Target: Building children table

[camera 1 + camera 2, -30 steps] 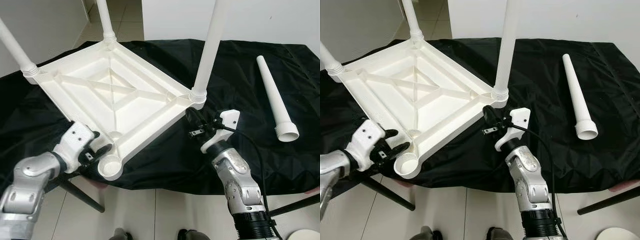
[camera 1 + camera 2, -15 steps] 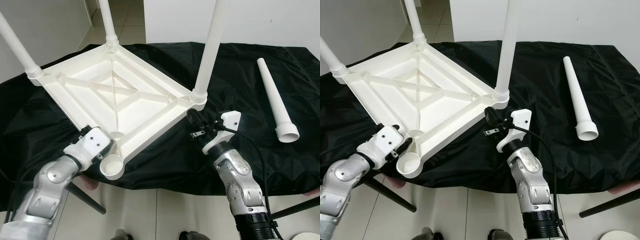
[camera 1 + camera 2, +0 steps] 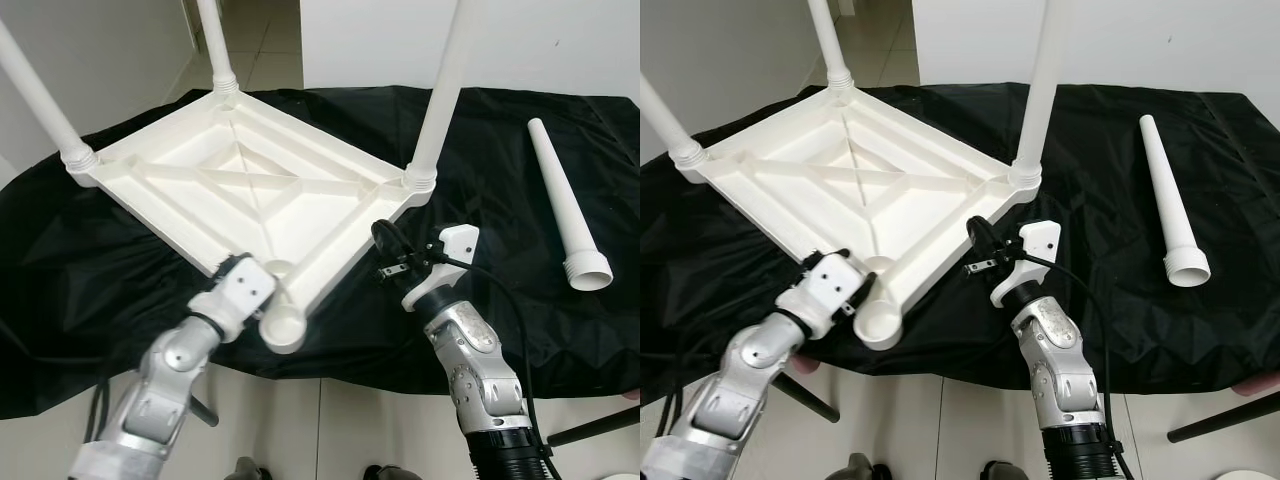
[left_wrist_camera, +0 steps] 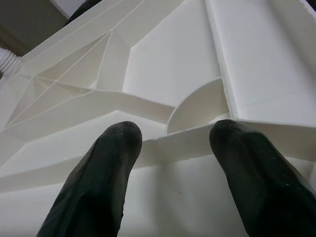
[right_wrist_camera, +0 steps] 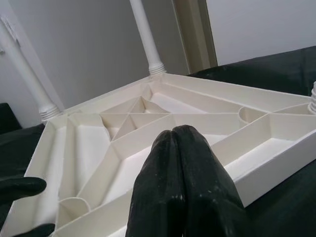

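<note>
Upside-down white table (image 3: 250,180) on black-draped tabletop (image 3: 500,290), three legs in. Left end effector (image 4: 170,148) spread apart over a rib near the empty socket (image 3: 282,331). Right end effector (image 5: 180,163) pressed together beside the table's edge; loose leg (image 3: 565,205) lies well apart.

Your left gripper (image 4: 170,173) slid in from the outer side and now faces a rib by the empty corner socket (image 3: 283,328); the tabletop (image 3: 250,190) swung round, socket corner now nearer centre.
</note>
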Tool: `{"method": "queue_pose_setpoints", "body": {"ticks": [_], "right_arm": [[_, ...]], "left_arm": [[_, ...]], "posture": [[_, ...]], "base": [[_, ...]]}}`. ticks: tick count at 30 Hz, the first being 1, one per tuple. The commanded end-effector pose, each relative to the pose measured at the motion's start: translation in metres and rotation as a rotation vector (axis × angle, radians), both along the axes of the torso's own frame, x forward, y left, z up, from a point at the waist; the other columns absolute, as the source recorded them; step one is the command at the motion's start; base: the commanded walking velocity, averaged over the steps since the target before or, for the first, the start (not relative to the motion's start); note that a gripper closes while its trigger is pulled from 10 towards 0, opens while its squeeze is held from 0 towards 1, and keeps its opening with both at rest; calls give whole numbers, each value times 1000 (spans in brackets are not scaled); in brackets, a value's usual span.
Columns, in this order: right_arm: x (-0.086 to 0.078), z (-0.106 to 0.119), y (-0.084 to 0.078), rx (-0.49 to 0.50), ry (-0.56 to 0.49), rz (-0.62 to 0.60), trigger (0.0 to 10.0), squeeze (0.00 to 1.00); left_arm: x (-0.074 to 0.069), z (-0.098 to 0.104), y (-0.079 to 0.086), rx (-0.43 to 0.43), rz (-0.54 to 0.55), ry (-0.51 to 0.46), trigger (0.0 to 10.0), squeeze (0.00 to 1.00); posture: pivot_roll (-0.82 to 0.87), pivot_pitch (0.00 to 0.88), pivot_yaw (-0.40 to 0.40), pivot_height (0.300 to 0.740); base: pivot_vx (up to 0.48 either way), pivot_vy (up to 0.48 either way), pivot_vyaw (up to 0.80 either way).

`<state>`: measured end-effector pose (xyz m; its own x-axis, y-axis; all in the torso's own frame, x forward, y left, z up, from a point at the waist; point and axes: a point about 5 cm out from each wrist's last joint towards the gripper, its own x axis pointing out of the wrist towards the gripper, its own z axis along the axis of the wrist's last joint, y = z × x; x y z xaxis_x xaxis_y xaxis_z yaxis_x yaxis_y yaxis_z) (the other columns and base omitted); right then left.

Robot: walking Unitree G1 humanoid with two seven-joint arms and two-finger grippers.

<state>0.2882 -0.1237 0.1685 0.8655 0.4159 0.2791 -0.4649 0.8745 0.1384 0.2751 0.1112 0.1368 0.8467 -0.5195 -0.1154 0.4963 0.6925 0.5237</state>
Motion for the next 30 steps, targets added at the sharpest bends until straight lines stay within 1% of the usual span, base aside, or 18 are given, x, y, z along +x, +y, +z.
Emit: {"method": "queue_pose_setpoints", "body": {"ticks": [1,2,4,5,6,7,9,13,15,16,21,22,23,25,26,28,29,30], "right_arm": [[-1,-1,4,0,-5,5,10000,0],[-1,-1,5,1,-5,6,10000,0],[-1,-1,5,1,-5,6,10000,0],[-1,-1,5,3,-4,4,10000,0],[-1,-1,5,4,-4,2,10000,0],[-1,-1,5,4,-4,2,10000,0],[-1,-1,5,3,-5,-1,10000,0],[-1,-1,5,4,-5,-3,10000,0],[-1,-1,4,6,-6,-11,10000,0],[0,-1,3,8,-7,-15,10000,0],[-1,-1,3,7,-9,-23,10000,0],[-1,-2,4,11,-9,-24,10000,0],[-1,-2,4,12,-9,-24,10000,0],[-1,-2,4,13,-7,-23,10000,0],[-1,-2,4,13,-7,-23,10000,0],[-1,-3,5,7,-5,-18,10000,0],[-1,-3,5,7,-5,-18,10000,0],[-1,-3,5,3,-4,-17,10000,0]], "left_arm": [[-5,-3,-35,-20,-78,14,10000,0],[-6,0,-46,-37,-93,1,10000,0],[-6,0,-46,-37,-93,1,10000,0],[-6,4,-58,-54,-100,-15,10000,0],[-4,7,-67,-61,-95,-34,10000,0],[-4,7,-67,-61,-95,-34,10000,0],[2,13,-78,-69,-67,-68,10000,0],[4,16,-82,-72,-53,-86,10000,0],[14,25,-81,-73,-22,-133,10000,0],[18,30,-79,-88,-13,-141,10000,0],[23,37,-71,-136,-1,-141,10000,0],[16,43,-65,-253,-154,-70,10000,0],[14,45,-64,-285,-200,-55,10000,0],[8,45,-61,-334,-306,15,10000,0],[8,45,-61,-334,-306,15,10000,0],[-1,45,-53,-372,-424,104,10000,12],[-1,45,-53,-372,-424,104,10000,12],[-3,43,-51,-379,-450,137,10000,12]], "posture": [[-74,107,80,740],[-74,107,80,740],[-74,107,80,740],[-75,108,83,740],[-74,110,85,740],[-74,110,85,740],[-77,110,91,740],[-78,108,91,740],[-83,107,98,740],[-84,106,100,740],[-85,108,104,740],[-82,110,103,740],[-81,110,101,740],[-77,111,99,740],[-77,111,99,740],[-73,110,100,740],[-73,110,100,740],[-73,110,100,740]], "base": [[0,0,0],[0,0,0],[0,0,0],[0,0,0],[0,0,0],[0,0,0],[0,0,0],[0,0,0],[0,0,0],[0,0,0],[0,0,0],[0,0,0],[0,0,0],[0,0,0],[0,0,0],[0,0,0],[0,0,0],[0,0,0]]}}
